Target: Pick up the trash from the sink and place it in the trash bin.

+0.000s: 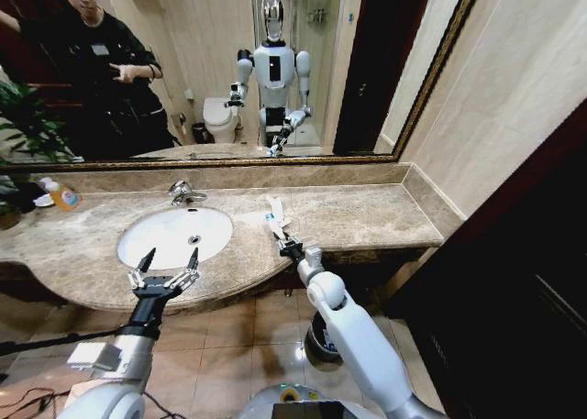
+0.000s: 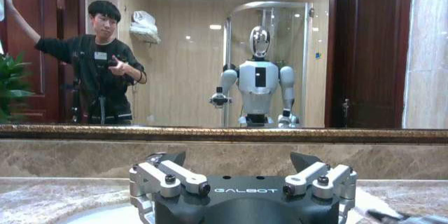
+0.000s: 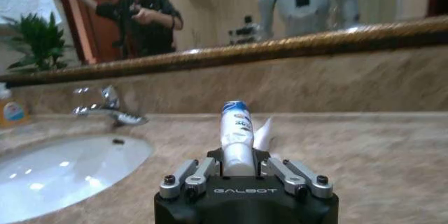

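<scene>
Right wrist view: white tube (image 3: 236, 140) pinched by right end effector (image 3: 238, 167); grip best kept firm toward trash bin (image 1: 323, 338). Left end effector (image 1: 168, 259) spread.

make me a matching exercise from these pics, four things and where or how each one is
Things:
1. left gripper
2. right gripper
3. trash bin
4. clear bottle of orange liquid

Places or states:
A. on the floor under the counter edge
B. open, at the sink's front rim
C. on the counter beside the sink
D. shut on a white tube

Pairs: 1-B, 2-D, 3-A, 4-C
</scene>
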`<state>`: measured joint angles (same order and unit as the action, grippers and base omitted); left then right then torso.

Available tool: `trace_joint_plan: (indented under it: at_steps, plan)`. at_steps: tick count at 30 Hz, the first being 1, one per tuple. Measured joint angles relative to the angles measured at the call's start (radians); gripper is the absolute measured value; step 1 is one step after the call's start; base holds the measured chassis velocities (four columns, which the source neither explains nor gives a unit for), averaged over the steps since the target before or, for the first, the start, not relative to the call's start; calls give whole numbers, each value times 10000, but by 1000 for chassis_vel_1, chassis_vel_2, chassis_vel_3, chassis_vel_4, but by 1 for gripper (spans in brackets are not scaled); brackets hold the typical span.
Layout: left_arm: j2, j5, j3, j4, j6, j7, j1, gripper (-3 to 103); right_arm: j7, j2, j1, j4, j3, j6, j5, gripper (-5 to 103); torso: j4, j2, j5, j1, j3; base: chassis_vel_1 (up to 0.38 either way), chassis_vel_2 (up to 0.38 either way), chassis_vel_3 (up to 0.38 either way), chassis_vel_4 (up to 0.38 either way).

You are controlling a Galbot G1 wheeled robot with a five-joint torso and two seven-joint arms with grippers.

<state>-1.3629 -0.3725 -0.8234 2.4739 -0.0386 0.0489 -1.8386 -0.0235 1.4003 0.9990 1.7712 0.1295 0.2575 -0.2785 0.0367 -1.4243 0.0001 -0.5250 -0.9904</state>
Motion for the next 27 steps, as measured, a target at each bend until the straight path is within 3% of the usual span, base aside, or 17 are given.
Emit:
trace_joint_plan:
  at_steps: [9, 11, 16, 21, 27]
  plan:
    - [0, 0, 0, 0, -1, 0, 0, 100, -136, -758, 839, 1387, 766, -16, -201, 25, 1, 0, 1, 0, 0, 0, 0, 0, 0]
    - [0, 0, 0, 0, 0, -1, 0, 100, -212, -1458, 1452, 2005, 945, -123, -474, 25, 0, 0, 0, 0, 0, 0, 0, 0, 0]
    - [-1, 0, 0, 0, 0, 0, 0, 100, -181, -2326, 2406, 2700, 1311, -397, -606, 25, 0, 0, 1, 0, 0, 0, 0, 0, 0]
    - [0, 0, 0, 0, 0, 0, 0, 100, -126, -2548, 3433, 3042, 1959, -675, -706, 25, 0, 0, 1, 0, 1, 0, 0, 0, 0]
    - [0, 1, 0, 0, 0, 0, 0, 100, 424, -2676, 4966, 2527, 2969, -2143, -633, 25, 0, 0, 1, 0, 1, 0, 0, 0, 0]
